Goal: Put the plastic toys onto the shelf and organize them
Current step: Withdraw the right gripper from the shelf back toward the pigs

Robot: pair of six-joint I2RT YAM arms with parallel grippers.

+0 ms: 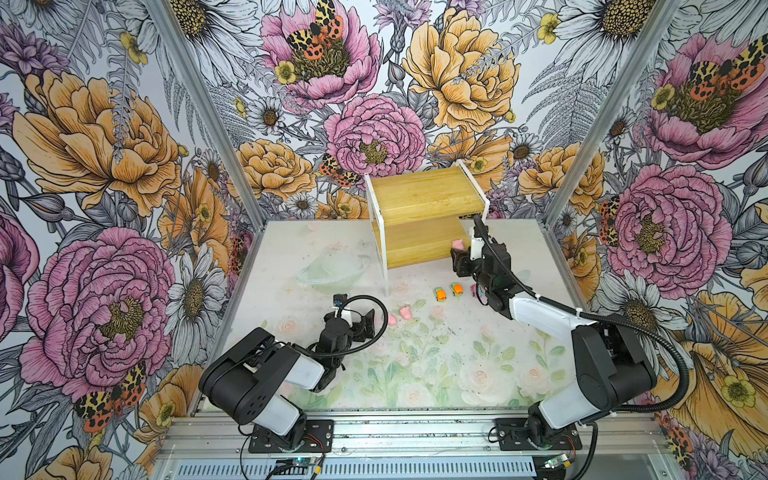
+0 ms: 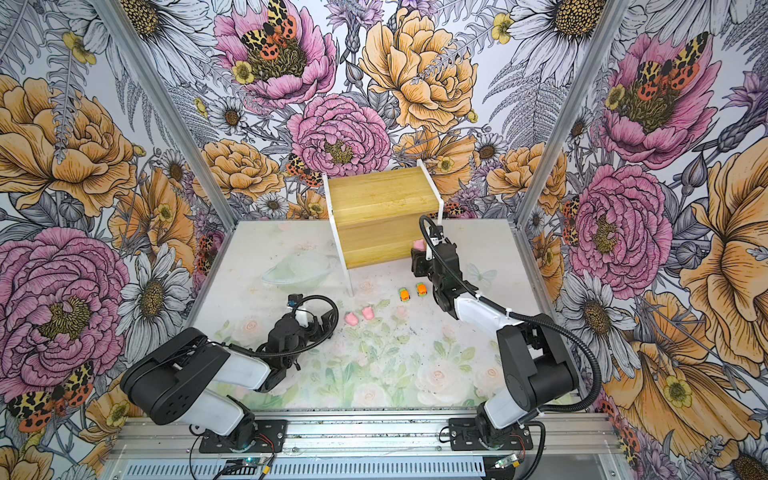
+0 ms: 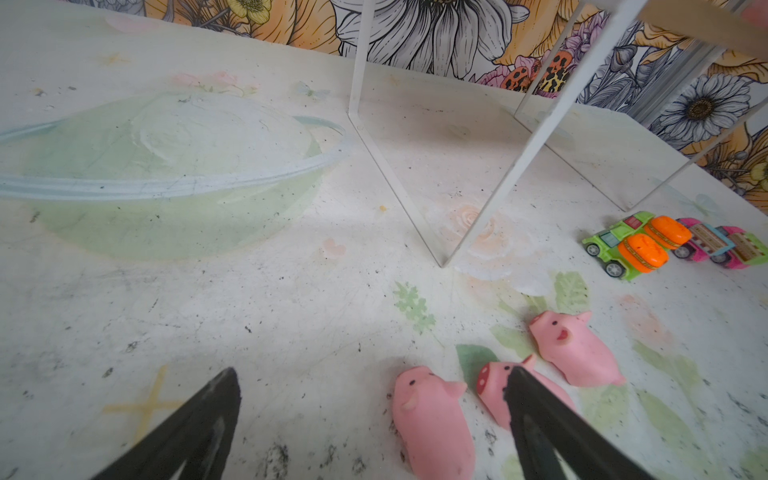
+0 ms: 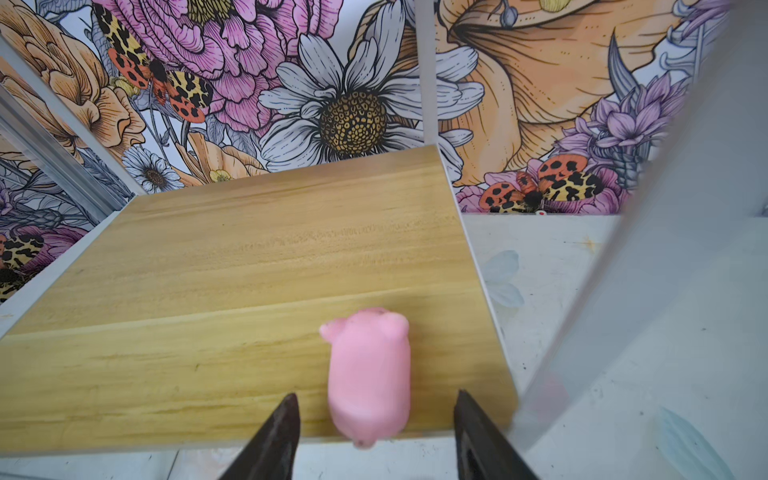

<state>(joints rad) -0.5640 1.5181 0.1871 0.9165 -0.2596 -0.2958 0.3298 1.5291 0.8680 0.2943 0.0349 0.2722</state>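
I read this as the end of the first placement. My right tool (image 4: 377, 395) sits at the front right corner of the shelf (image 4: 249, 249). Its fingers are spread with a gap on either side of a pig (image 4: 368, 365), so it grips nothing. The pig lies on the lower board, head toward the back. Its rear is at the front edge and perhaps just over it; I can't tell for sure. In both top views it shows as a pink spot on that board, just beside the tool. The upper board is bare.

My left tool (image 3: 372, 370) hangs wide open and empty, low over the bench (image 1: 415, 353). It is just beside three pigs (image 3: 575, 349) lying close together in front of a shelf leg. Four cars (image 3: 640, 253) stand bunched nearer the right arm, two orange-and-green and two pink.

Next I'd draw the right tool straight back and up, fingers apart, so neither brushes the pig off the edge. The cars look like that arm's nearest pick. The left tool would need centring over one pig alone before it closes, since they lie tight together. By my count that is one toy placed and seven to go.
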